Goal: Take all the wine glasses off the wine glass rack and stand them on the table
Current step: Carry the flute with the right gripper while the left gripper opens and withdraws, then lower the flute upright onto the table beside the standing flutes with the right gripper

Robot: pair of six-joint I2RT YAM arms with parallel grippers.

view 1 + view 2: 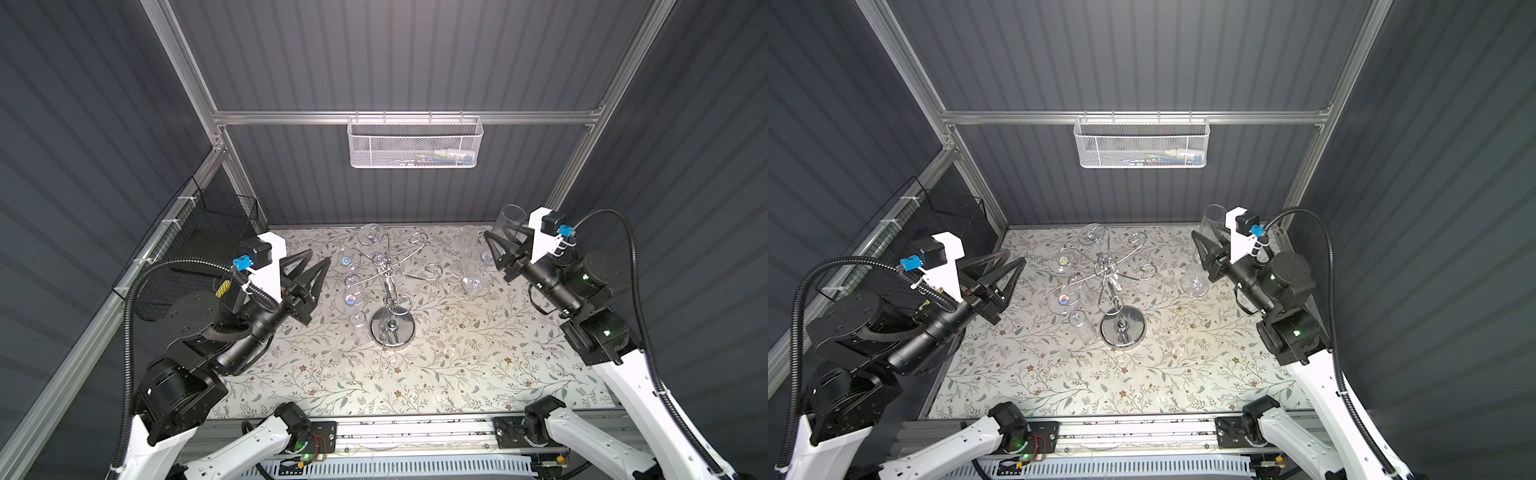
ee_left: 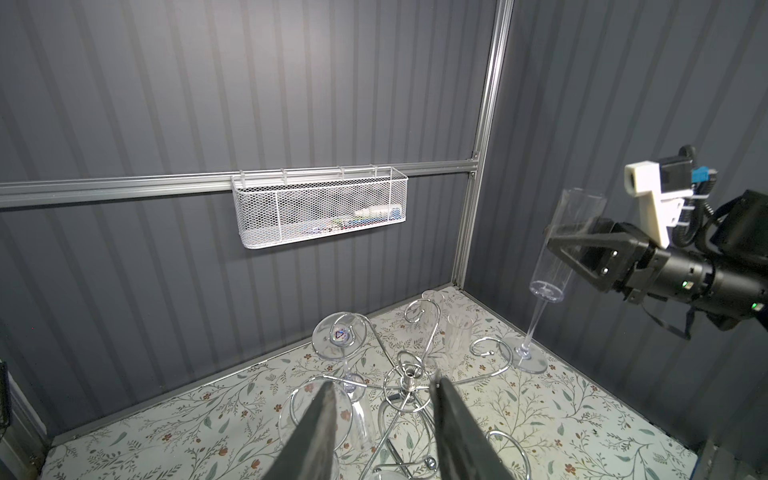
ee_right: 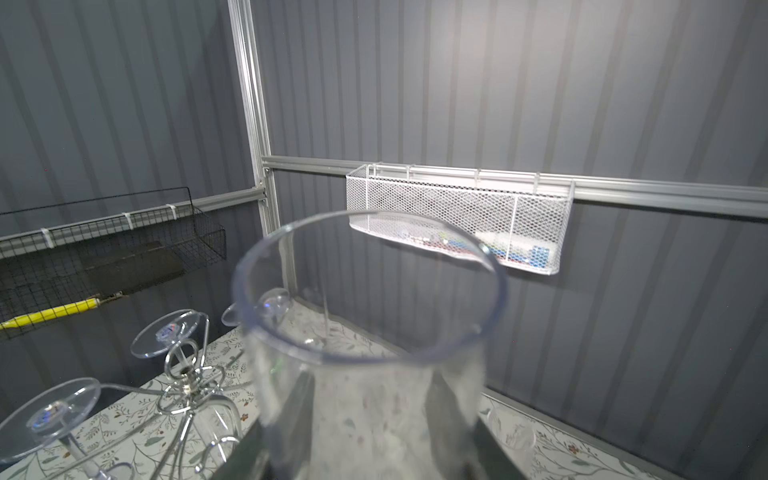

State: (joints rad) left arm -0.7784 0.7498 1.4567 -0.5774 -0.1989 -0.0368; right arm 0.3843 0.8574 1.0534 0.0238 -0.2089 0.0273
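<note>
Wine glass rack [image 1: 392, 328]: chrome wire tree, round mirror base, upright. Hanging glasses [image 1: 353, 299]: three, clear, inverted on its left-side arms. Wine glass [image 1: 510, 218]: clear flute, off rack, well right of it, rim up, slightly tilted, bowl between right gripper [image 1: 496, 245] fingers.

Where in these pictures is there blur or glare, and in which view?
Right wrist view: the held glass is very near and blurred, mostly low down. In both top views the rack base throws bright glare. Left wrist view: the left end effector is slightly soft, the white basket sharp.
</note>
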